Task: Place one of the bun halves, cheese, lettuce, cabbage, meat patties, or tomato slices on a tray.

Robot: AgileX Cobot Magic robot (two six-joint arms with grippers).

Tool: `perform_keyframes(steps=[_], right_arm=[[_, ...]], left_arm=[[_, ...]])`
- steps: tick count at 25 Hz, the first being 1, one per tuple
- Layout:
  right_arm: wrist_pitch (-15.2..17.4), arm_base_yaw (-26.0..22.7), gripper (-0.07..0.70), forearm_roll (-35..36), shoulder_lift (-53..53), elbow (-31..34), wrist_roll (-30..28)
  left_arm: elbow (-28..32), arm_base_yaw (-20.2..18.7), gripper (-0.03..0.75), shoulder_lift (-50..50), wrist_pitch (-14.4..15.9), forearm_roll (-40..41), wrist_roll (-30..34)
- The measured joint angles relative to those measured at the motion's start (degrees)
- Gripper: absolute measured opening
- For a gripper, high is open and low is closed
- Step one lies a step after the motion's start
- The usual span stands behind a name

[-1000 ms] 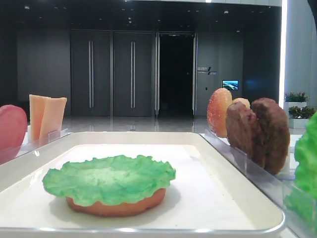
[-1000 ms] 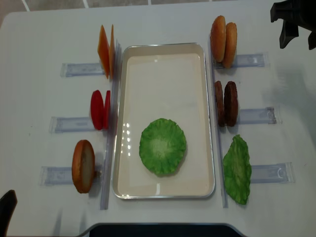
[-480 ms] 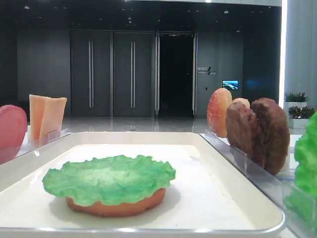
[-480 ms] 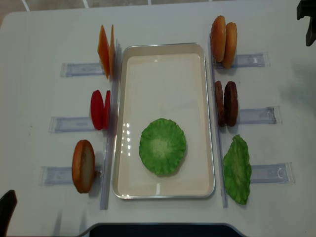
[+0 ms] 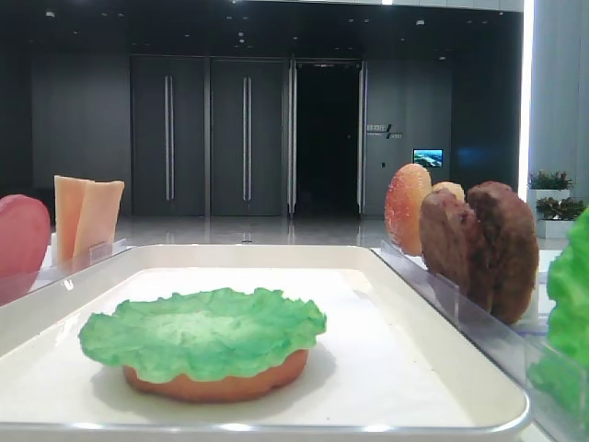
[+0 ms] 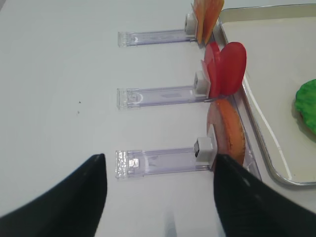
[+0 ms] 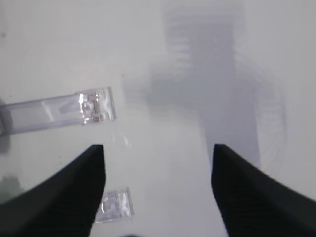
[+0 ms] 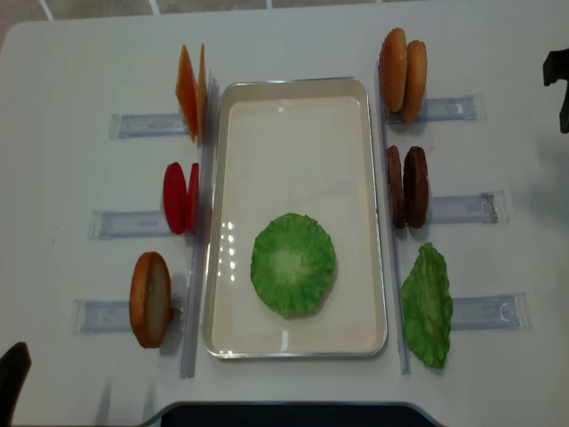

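Observation:
A ruffled green lettuce (image 8: 292,263) leaf lies on a flat bun half (image 5: 216,382) in the near part of the white tray (image 8: 293,87). Two more bun halves (image 8: 402,75) stand at the far right and one bun half (image 8: 149,299) at the near left. Cheese (image 8: 190,92), tomato slices (image 8: 180,197) and meat patties (image 8: 407,186) stand on edge beside the tray. My right gripper (image 7: 158,146) hangs open over bare table at the far right edge (image 8: 558,80). My left gripper (image 6: 159,156) is open and empty, left of the near-left bun half (image 6: 228,131).
A second green leaf (image 8: 427,305), lettuce or cabbage, leans at the right of the tray. Clear plastic holder strips (image 8: 462,108) stick out from each food stack on both sides. One strip end (image 7: 96,106) lies just ahead of the right fingers.
My right gripper has moved to the right, almost out of the overhead view. The food and the left gripper have not moved.

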Motion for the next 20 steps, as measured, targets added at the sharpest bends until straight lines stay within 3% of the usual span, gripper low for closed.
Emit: perform_keyframes(steps=[13,20], right_arm=[[0.1,0.0,0.472,0.0,-23.8,15.2,-0.2],[0.1,0.0,0.472,0.1,-38.5,19.7,-0.2]], left_arm=[[0.0,0.0,0.517,0.0,0.0,0.0,0.0],[0.0,0.0,0.517,0.0,0.0,0.0,0.0]])
